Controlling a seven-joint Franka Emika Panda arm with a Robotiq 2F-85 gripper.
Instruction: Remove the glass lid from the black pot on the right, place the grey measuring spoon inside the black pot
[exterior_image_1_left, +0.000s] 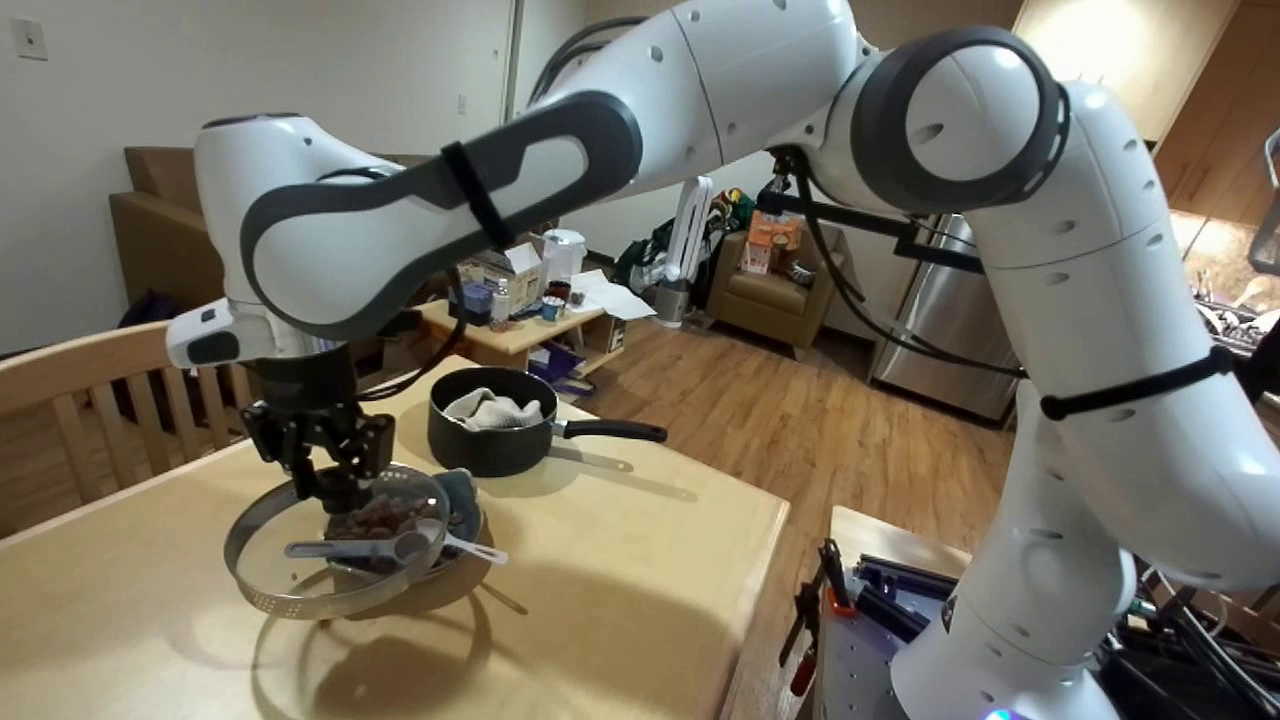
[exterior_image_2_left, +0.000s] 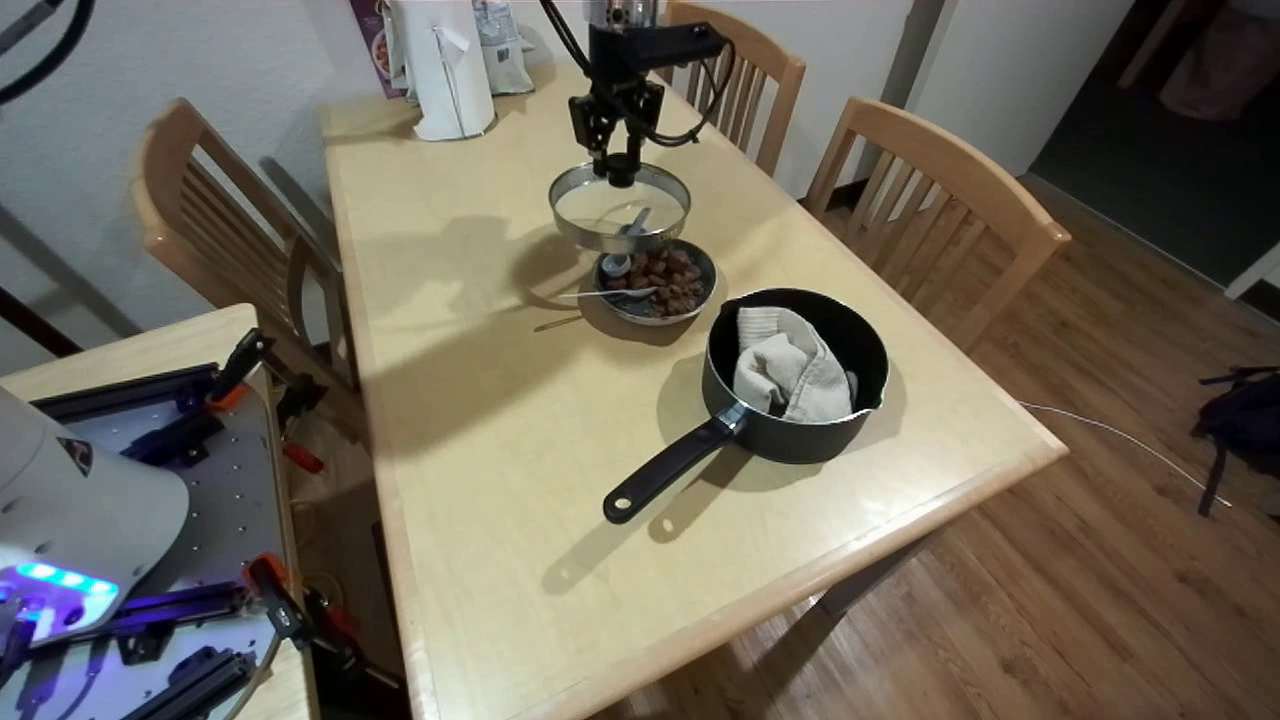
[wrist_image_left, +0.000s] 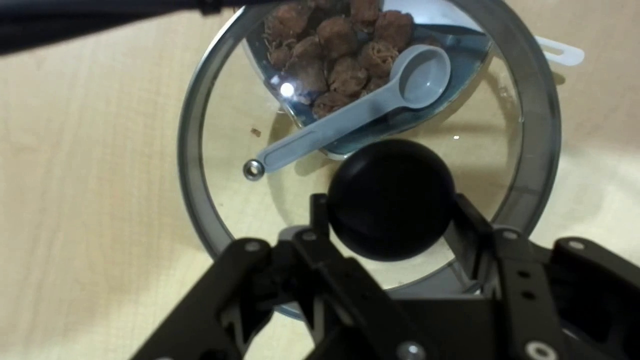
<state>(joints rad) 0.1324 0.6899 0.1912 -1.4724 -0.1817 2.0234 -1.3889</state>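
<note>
1. My gripper (wrist_image_left: 389, 205) has its jaws clamped on the black knob (wrist_image_left: 391, 199), at its 9 and 3 o'clock in the wrist view.
2. Round that knob spreads the glass lid (wrist_image_left: 470, 150), clear and circular, its shiny metal rim pierced with small holes; I hold it above the table (exterior_image_2_left: 500, 500).
3. Beneath the glass, at 11 o'clock from the knob, the grey measuring spoon (wrist_image_left: 345, 119) lies in the blue dish (wrist_image_left: 372, 132), long axis from handle tip at 8 o'clock to bowl at 2. It is pale and slim, with a metal eyelet at the tip; its bowl sits beside brown chunks (wrist_image_left: 345, 72).
4. The black pot (exterior_image_2_left: 790, 440) stands between 4 and 5 o'clock from me in an exterior view, straight handle pointing to 8, a pale cloth (exterior_image_2_left: 790, 365) inside.
5. My arm (exterior_image_1_left: 700, 90) arches from its base (exterior_image_1_left: 985, 640) to a high elbow; in an exterior view the forearm slopes to 8 o'clock, then I point straight down to 6.
</note>
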